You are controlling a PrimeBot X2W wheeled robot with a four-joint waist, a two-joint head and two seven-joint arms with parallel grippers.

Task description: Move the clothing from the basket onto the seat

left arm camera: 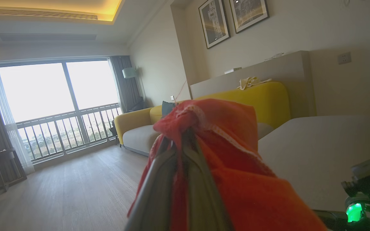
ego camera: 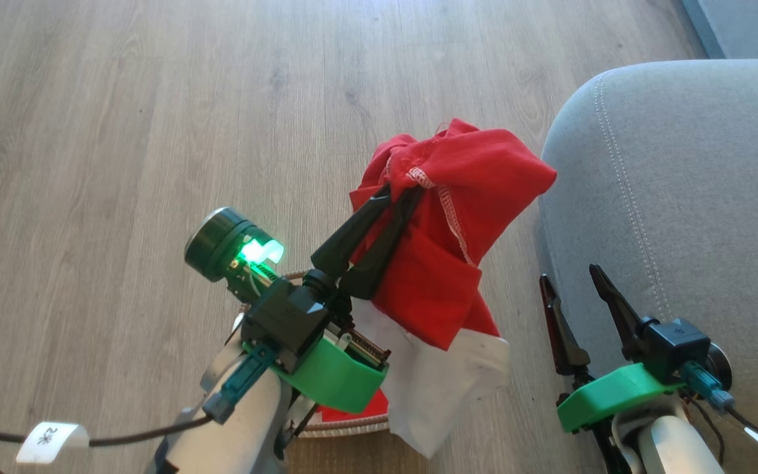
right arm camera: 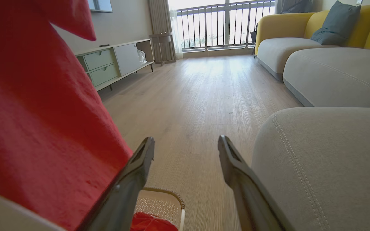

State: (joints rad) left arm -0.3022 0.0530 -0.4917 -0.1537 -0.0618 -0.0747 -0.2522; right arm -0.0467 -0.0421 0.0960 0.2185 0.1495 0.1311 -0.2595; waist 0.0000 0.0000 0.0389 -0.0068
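Observation:
My left gripper (ego camera: 400, 192) is shut on a bright red garment (ego camera: 464, 217) with a white lower panel, held up in the air over the basket (ego camera: 346, 428). The basket is mostly hidden under my left arm and the hanging cloth; more red fabric (right arm camera: 153, 223) lies inside it. In the left wrist view the red garment (left arm camera: 230, 154) wraps my gripper (left arm camera: 185, 134). The grey seat (ego camera: 682, 197) lies to the right of the lifted garment. My right gripper (ego camera: 570, 273) is open beside the seat's left edge, holding nothing; the right wrist view shows its gripper (right arm camera: 186, 144) between the red garment (right arm camera: 40, 128) and the seat (right arm camera: 326, 166).
Pale wood floor (ego camera: 155, 118) spreads to the left and ahead. A yellow and grey sofa (right arm camera: 303, 48) stands beyond the seat, and a low cabinet (right arm camera: 114, 62) lines the far left wall. A black cable (ego camera: 122, 438) trails from my left arm.

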